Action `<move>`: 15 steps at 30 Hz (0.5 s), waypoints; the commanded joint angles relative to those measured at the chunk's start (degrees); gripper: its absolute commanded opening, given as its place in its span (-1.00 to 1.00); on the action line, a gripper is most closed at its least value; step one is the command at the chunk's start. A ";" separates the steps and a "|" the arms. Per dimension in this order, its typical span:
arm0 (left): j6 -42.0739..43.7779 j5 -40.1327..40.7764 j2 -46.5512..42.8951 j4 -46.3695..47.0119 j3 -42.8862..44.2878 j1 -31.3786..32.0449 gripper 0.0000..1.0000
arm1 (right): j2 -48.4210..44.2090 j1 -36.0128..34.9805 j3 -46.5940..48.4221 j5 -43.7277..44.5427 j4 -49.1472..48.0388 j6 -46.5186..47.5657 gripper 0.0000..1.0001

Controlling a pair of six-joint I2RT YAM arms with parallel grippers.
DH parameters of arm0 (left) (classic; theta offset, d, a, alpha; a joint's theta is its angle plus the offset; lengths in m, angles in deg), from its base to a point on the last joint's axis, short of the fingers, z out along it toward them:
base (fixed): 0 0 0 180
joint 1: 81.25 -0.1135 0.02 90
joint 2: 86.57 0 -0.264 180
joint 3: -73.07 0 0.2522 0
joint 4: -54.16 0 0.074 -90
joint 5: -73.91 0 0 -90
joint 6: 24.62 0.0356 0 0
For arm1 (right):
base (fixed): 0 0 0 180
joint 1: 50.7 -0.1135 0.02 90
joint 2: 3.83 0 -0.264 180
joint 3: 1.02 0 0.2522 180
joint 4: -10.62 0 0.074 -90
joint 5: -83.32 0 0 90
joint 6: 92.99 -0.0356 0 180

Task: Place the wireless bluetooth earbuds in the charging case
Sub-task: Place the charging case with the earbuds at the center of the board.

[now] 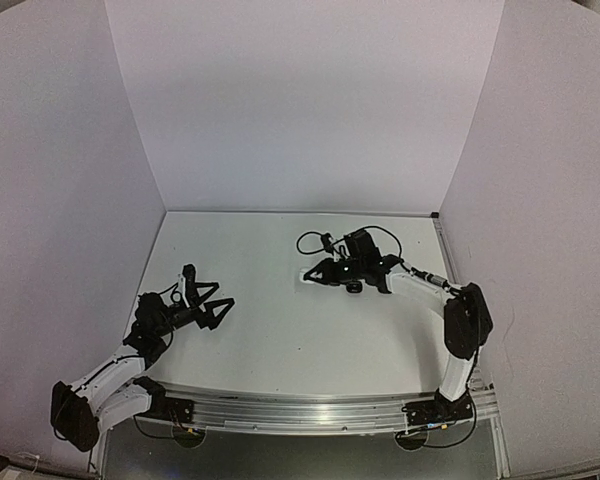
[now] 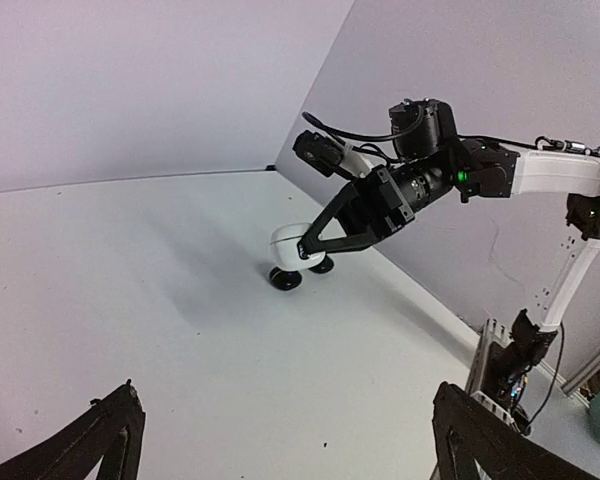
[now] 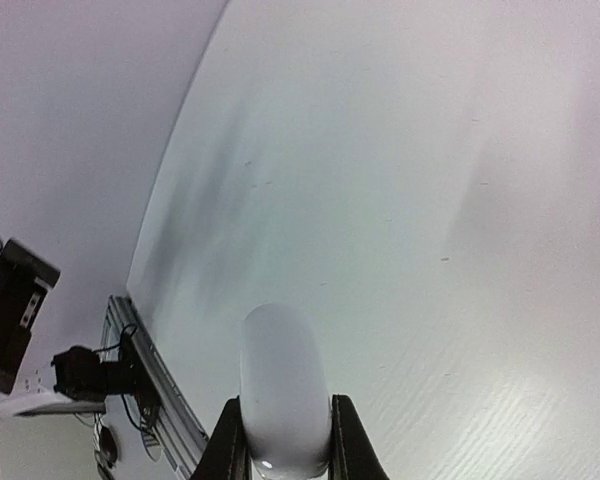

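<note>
My right gripper (image 1: 312, 275) is shut on a white rounded charging case (image 3: 283, 385), its lid closed, held near the middle right of the table. In the left wrist view the case (image 2: 286, 243) sits between the right fingers (image 2: 325, 232), just above two small black round pieces (image 2: 285, 279) on the table. They are too small to tell whether they are earbuds. One black piece shows in the top view (image 1: 353, 287). No white earbuds are in view. My left gripper (image 1: 218, 302) is open and empty above the table's front left, far from the case.
White walls (image 1: 300, 110) close the table on the left, back and right. A looped black cable (image 1: 315, 241) hangs by the right wrist. A metal rail (image 1: 300, 410) runs along the front edge.
</note>
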 commanded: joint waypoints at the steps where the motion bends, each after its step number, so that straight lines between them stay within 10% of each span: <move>1: 3.15 4.51 -0.53 -4.96 2.35 -0.12 0.99 | 8.27 4.72 2.67 -5.89 3.23 -1.62 -1.00; 15: 5.35 3.69 2.42 -5.47 3.77 -1.42 0.99 | 27.48 8.41 19.24 -10.97 9.68 -0.34 -1.00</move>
